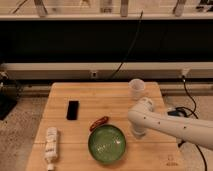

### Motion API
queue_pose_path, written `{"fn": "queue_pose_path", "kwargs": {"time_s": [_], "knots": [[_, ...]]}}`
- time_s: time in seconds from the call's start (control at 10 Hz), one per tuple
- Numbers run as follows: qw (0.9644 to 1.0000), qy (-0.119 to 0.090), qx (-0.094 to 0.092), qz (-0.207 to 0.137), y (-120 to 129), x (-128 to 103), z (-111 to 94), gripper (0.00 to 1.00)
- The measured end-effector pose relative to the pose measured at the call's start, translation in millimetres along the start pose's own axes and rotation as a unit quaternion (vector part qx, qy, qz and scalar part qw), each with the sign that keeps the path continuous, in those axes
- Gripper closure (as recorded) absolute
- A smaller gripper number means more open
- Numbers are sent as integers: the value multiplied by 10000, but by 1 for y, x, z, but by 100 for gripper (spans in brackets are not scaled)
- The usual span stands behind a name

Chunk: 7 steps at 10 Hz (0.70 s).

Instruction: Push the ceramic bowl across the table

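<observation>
From where I stand, the thing farthest from the gripper is a white tube [50, 145], lying near the left edge of the table [105, 94], well beyond the bowl. Next comes a black phone [73, 110], flat on the wood and also well apart from the gripper, on the far side of the bowl from it. A small reddish-brown object [99, 122] lies closer, just off the bowl's back rim; I cannot make out what it is. The bowl [107, 144] itself sits upright near the front edge, a little left of the table's middle and just beside the gripper, though I cannot say whether they touch. The gripper [137, 131] hangs low over the wood at the bowl's right side, on a white arm that reaches in from the right. I cannot tell whether it is released or clenched. Behind it, near the back edge, stands a white cup [136, 89], clear of the arm. The bowl looks like glazed ceramic, so I judge it heavy for its size, rigid, slick on the outside and liable to chip if knocked hard. It probably slides readily on the smooth wood. No grasp seems needed: a steady press low on the outer wall, aimed through the centre, should keep it from spinning or tipping.
</observation>
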Motion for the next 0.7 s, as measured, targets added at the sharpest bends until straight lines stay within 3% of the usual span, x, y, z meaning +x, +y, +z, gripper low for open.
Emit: {"fn": "queue_pose_path", "kwargs": {"time_s": [0.4, 0.7], "knots": [[9993, 79, -55, -370, -6, -32, -3, 98], [9989, 106, -52, -462, -9, -51, -5, 98]]}}
